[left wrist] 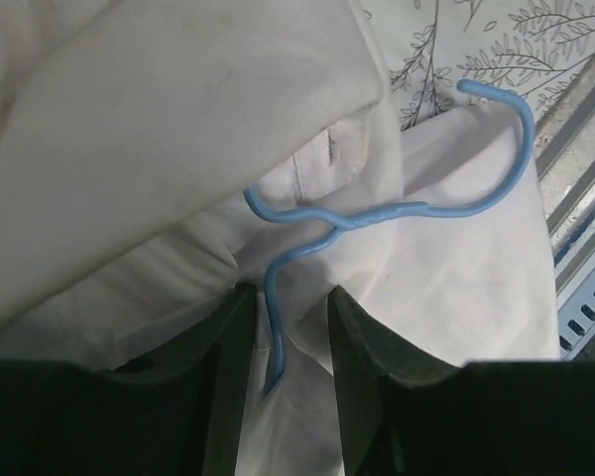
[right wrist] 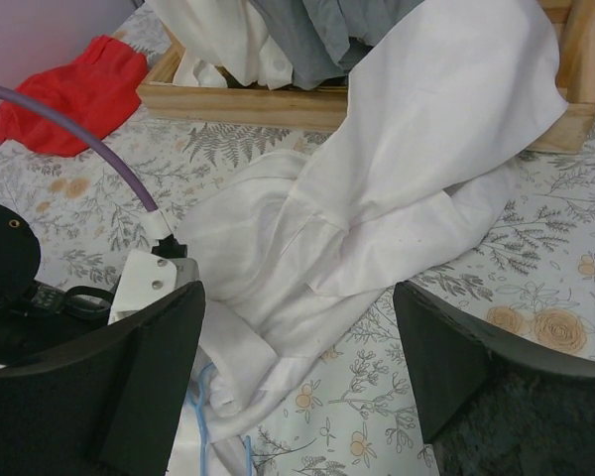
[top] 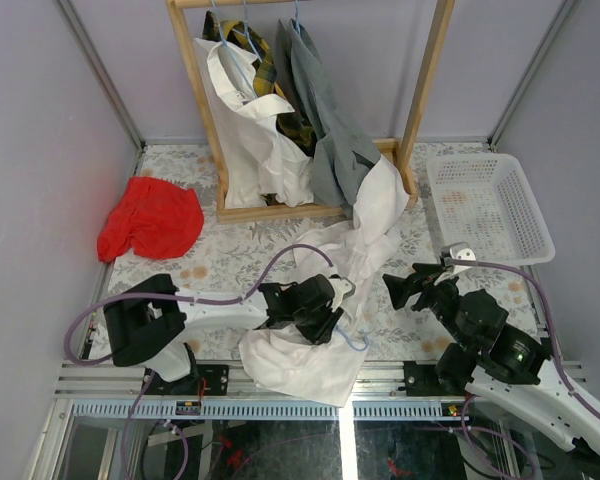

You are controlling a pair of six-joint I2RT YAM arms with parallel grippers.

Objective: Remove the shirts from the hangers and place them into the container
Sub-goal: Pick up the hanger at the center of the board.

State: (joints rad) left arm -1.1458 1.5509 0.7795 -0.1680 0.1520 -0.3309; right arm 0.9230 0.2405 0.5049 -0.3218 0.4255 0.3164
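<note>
Light-blue wire hanger [left wrist: 377, 212] in white shirt [left wrist: 129, 149]: one shoulder between part-open jaws of left tool [left wrist: 290, 297], unpinched, hook beyond; right tool [right wrist: 299, 297] agape, farther

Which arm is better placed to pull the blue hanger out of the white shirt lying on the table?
Left, most likely. The left gripper has the hanger wire between its jaws, not yet clamped. The right gripper hangs open to the right of the white shirt, with the hanger off to one side.

Left pincer [left wrist: 290, 297] narrowly parted, right pincer [right wrist: 297, 297] spread wide, only the left low.
</note>
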